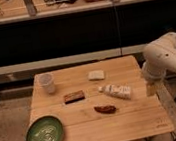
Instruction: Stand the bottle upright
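Observation:
The small white bottle (114, 90) lies on its side near the middle right of the wooden table (91, 130), its narrow cap pointing left. The white robot arm (167, 59) hangs over the table's right edge. My gripper (150, 89) points down at the right edge, a short way right of the bottle and apart from it. It holds nothing that I can see.
A translucent plastic cup (47, 83) stands at the back left. A flat white block (96, 74) lies at the back middle. A brown block (73, 96) and a dark red chili-like object (105, 109) lie mid-table. A green plate (44, 135) sits front left. A dark shelf wall stands behind.

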